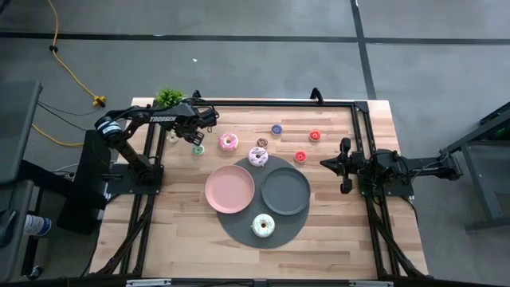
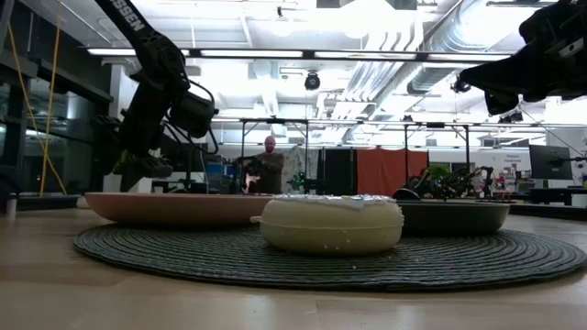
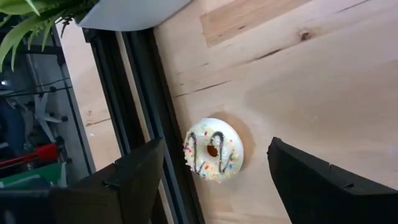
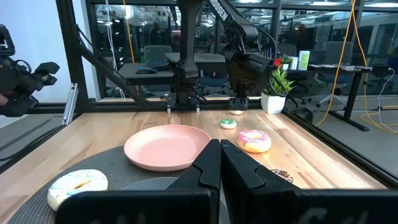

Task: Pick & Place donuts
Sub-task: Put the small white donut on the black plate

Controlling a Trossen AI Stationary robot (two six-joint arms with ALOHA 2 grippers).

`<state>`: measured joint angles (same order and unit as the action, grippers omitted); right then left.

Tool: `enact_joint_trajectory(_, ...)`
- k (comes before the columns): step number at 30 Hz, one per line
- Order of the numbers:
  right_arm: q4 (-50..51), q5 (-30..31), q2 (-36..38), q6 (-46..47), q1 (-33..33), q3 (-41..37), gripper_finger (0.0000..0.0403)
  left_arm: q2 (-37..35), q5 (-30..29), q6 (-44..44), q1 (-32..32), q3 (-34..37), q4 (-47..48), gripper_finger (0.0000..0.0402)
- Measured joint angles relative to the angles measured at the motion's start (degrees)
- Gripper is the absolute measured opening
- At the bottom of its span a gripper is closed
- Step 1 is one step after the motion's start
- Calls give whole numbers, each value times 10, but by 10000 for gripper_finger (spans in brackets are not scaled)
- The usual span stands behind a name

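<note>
My left gripper (image 3: 211, 186) is open above the table's far left part (image 1: 182, 130). Its fingers stand on either side of a tiny white donut with dark drizzle and sprinkles (image 3: 212, 149), which lies flat beside the black frame rail (image 1: 173, 137). Another tiny pale donut (image 1: 198, 149) and a pink-iced donut (image 1: 229, 142) lie nearby. A purple-drizzled donut (image 1: 258, 156) sits at the dark mat's far edge. A white donut (image 1: 263, 226) rests on the dark mat. Tiny brown (image 1: 262, 143), blue (image 1: 276, 128) and red (image 1: 315, 135) donuts lie further right. My right gripper (image 1: 329, 163) is shut and waits at the right.
A pink plate (image 1: 229, 190) and a grey plate (image 1: 285, 191) sit on a round dark mat (image 1: 239, 227) mid-table. A potted plant (image 1: 167, 97) stands at the far left corner. Black frame rails (image 3: 146, 87) border the table. A person (image 2: 268, 165) stands in the room behind.
</note>
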<state>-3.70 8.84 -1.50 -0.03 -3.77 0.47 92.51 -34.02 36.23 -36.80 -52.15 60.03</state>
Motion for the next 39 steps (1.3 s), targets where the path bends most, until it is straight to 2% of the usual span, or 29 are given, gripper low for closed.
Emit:
enact_joint_trajectory(7,0,0,0,0,0,0,0,35,10,6,0,10,5,278)
enact_joint_trajectory(21,0,0,0,0,0,0,0,78,20,75,0,10,26,278)
enact_joint_trajectory(30,0,0,0,0,0,0,0,78,-39,56,0,10,26,278)
enact_joint_trajectory(39,0,0,0,0,0,0,0,79,-4,56,0,10,25,278)
